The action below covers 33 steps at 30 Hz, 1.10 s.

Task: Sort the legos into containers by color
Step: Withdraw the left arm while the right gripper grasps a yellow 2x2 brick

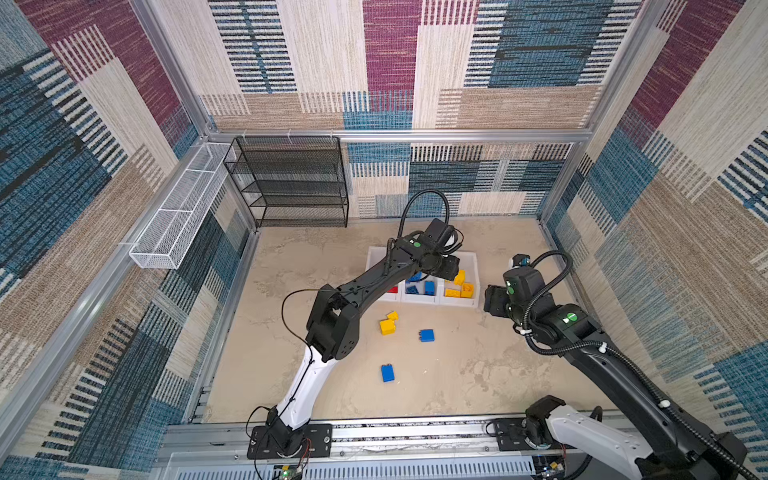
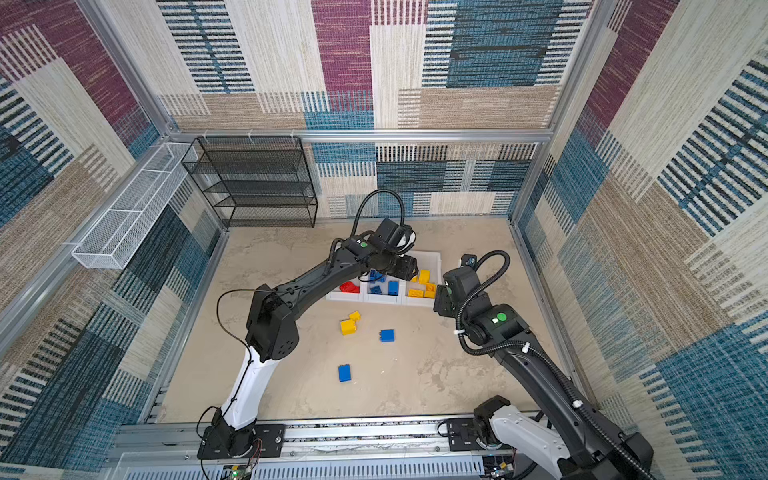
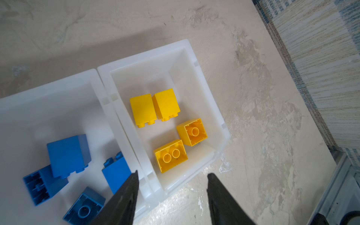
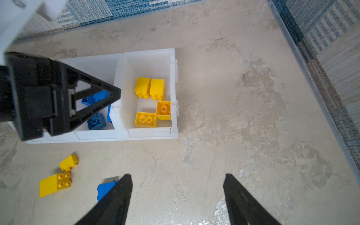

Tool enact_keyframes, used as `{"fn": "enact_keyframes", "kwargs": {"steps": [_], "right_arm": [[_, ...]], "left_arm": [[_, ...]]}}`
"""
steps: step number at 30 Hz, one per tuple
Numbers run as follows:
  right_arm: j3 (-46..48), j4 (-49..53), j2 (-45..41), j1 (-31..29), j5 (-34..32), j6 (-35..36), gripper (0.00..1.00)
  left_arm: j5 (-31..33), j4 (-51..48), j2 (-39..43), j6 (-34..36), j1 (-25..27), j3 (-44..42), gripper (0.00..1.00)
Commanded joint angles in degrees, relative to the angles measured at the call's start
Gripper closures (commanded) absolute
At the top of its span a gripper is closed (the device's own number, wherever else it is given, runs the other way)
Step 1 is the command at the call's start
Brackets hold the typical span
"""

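Observation:
Three white containers stand in a row: the left one (image 2: 336, 296) holds red legos (image 2: 349, 286), the middle one (image 3: 48, 91) several blue legos (image 3: 68, 153), the right one (image 3: 148, 56) several yellow legos (image 3: 143, 110). Loose on the table in front lie two yellow legos (image 1: 388, 324) and two blue ones (image 1: 427, 335) (image 1: 387, 372). My left gripper (image 3: 173, 173) hangs open and empty above the wall between the blue and yellow containers. My right gripper (image 4: 177, 175) is open and empty over bare table, right of the containers, with a blue lego (image 4: 104, 189) beside one finger.
A black mesh shelf rack (image 1: 291, 183) stands at the back left, and a white wire basket (image 1: 174, 220) hangs on the left wall. The patterned right wall (image 4: 331, 58) runs close to the right arm. A metal rail (image 1: 415, 428) edges the front.

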State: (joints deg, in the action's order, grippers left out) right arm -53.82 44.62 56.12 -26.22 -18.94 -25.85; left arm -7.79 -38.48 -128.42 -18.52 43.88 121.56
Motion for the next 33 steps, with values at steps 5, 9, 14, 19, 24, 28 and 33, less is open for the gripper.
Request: {"fn": "enact_keyframes", "kwargs": {"steps": [5,9,14,19,24,28,33], "right_arm": [[0.38,-4.13,2.77,0.03,4.51,1.17,0.24],[0.65,-5.69,5.10,-0.06,6.90,1.46,0.26],[0.65,-8.71,8.67,-3.12,9.21,0.17,0.27],[-1.50,-11.18,16.79,-10.55,8.18,-2.12,0.27],[-7.45,-13.44,28.17,-18.56,8.07,-3.86,0.27],[-13.61,-14.04,37.31,-23.70,8.07,-4.50,0.27],[-21.45,-14.04,47.92,-27.78,8.84,-4.25,0.27]], "left_arm": [[0.67,5.52,9.72,-0.99,-2.29,-10.82,0.40],[1.01,5.59,14.77,-0.48,-4.36,-15.66,0.40],[1.28,7.89,23.94,-0.98,-7.99,-25.76,0.40],[2.83,9.13,34.93,-2.19,-12.21,-37.45,0.40],[4.32,10.21,47.13,-3.10,-16.83,-50.23,0.37],[5.84,7.68,54.91,-3.34,-19.67,-56.49,0.36],[7.57,7.15,63.87,-5.30,-20.77,-65.61,0.33]]}}
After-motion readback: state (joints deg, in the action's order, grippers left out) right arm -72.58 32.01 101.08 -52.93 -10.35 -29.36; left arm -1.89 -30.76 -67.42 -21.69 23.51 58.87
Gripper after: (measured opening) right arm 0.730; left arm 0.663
